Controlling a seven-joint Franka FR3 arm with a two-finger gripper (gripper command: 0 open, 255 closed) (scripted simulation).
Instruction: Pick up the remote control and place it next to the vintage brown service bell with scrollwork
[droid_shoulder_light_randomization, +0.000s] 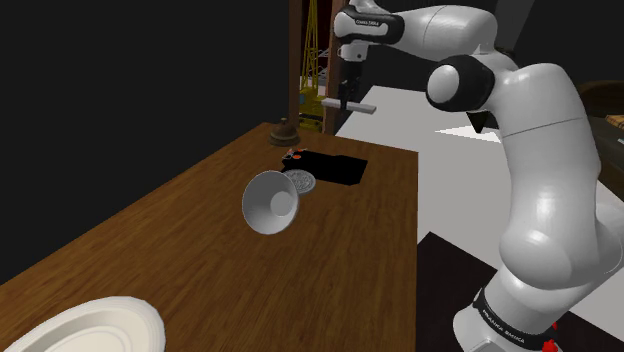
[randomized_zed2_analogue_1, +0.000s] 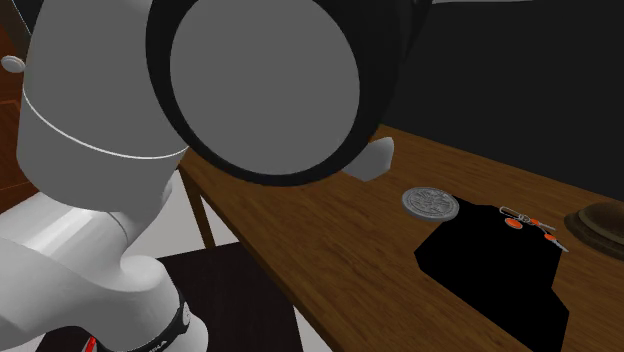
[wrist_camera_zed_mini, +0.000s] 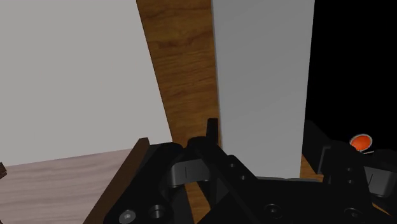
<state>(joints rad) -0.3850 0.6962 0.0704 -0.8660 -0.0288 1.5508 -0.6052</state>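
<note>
Gripper (droid_shoulder_light_randomization: 343, 105) clasps the grey remote control (droid_shoulder_light_randomization: 362, 107) aloft.
The brown service bell (droid_shoulder_light_randomization: 284, 131) stands apart on the wooden table (droid_shoulder_light_randomization: 200, 235).

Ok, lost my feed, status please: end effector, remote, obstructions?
End effector high, holding remote. Remote held above table, bell close by. Tipped white bowl and silver disc beside it.

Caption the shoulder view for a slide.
Black gripper hangs over the far end of the wooden table, above a black flat object lying near a brown service bell.

Home, wooden table (droid_shoulder_light_randomization: 150, 250), white plate (droid_shoulder_light_randomization: 85, 328), bowl (droid_shoulder_light_randomization: 270, 202)
</note>
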